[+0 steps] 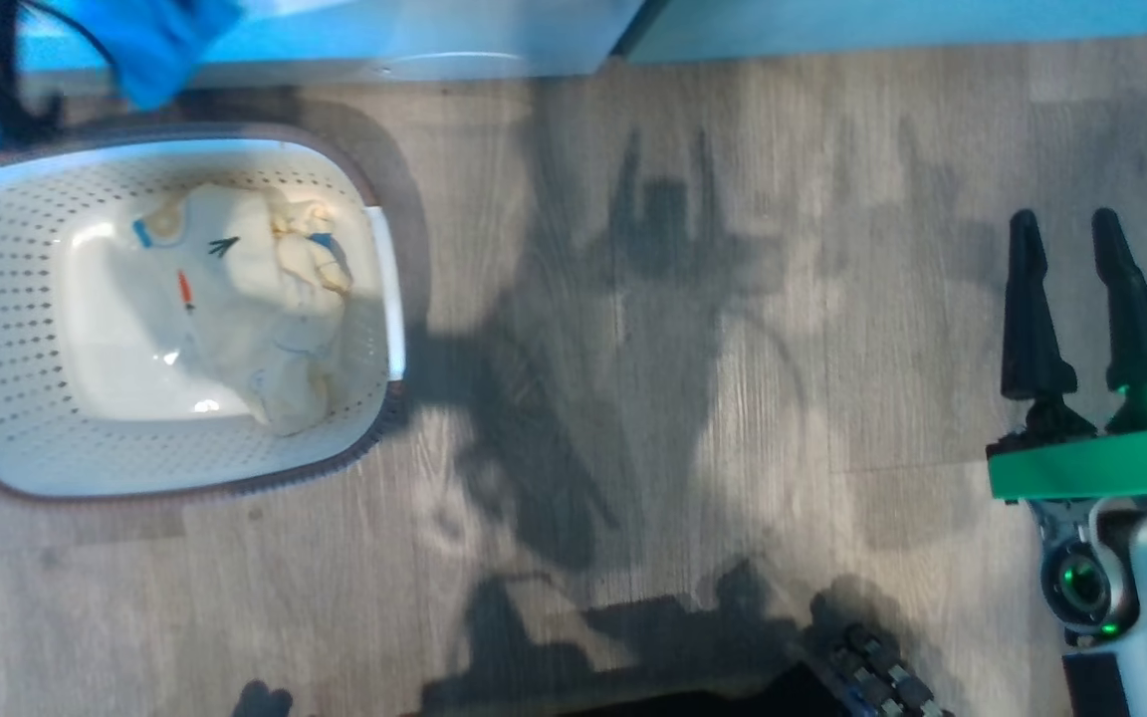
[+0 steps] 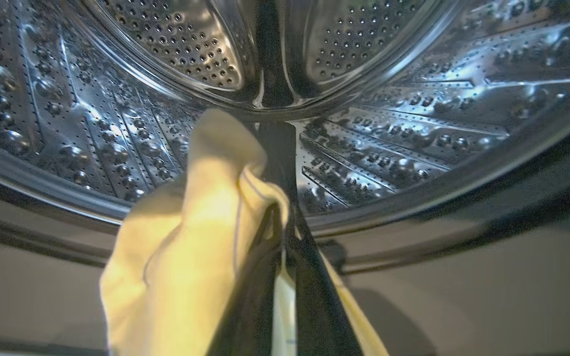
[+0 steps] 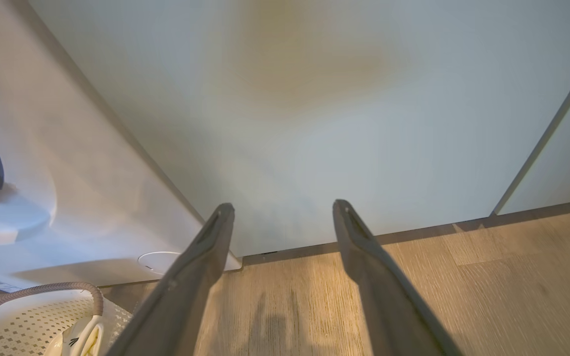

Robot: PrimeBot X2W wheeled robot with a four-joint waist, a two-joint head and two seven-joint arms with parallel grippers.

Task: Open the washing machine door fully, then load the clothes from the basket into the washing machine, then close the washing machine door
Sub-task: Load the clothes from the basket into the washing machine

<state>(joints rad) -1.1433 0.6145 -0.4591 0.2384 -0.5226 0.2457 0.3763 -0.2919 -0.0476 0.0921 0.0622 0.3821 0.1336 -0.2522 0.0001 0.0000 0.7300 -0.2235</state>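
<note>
Ahead of the left claw [image 2: 275, 168]: perforated, embossed steel drum [image 2: 413, 123], recorded as bright, mirror-glossy metal. Pinched between that claw's matt dark fingers [image 2: 314, 306]: pale yellow soft cloth garment [image 2: 186, 247], matt, loosely creased.

Ahead of the right claw [image 3: 284, 207]: pale green flat cabinet panel [image 3: 314, 123], noted as smooth, satin. Beneath this claw: grey-brown wood-grain plank floor [image 3: 488, 277], matt, finely streaked. To its left: cream perforated plastic basket [image 3: 23, 321], faintly glossy, brown rim ribbed; white washing machine front [image 3: 92, 198], smooth, soft sheen.
</note>
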